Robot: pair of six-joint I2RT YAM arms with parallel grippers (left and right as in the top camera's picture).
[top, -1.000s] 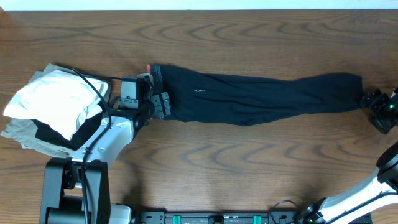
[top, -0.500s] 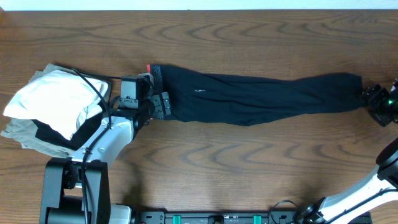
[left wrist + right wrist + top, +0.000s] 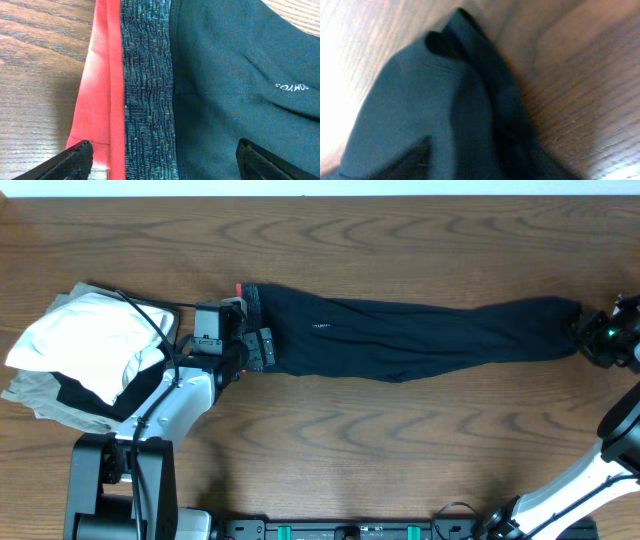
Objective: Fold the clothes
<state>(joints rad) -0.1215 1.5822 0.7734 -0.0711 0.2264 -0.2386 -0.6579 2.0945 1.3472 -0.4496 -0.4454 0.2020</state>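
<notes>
Black trousers stretched along wooden surface, left gripper wide open, empty, over waistband, right gripper at leg cuff, hold unclear.

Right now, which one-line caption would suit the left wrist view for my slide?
Open left gripper above the red-and-grey waistband of the black trousers, spread on the wooden table.
</notes>
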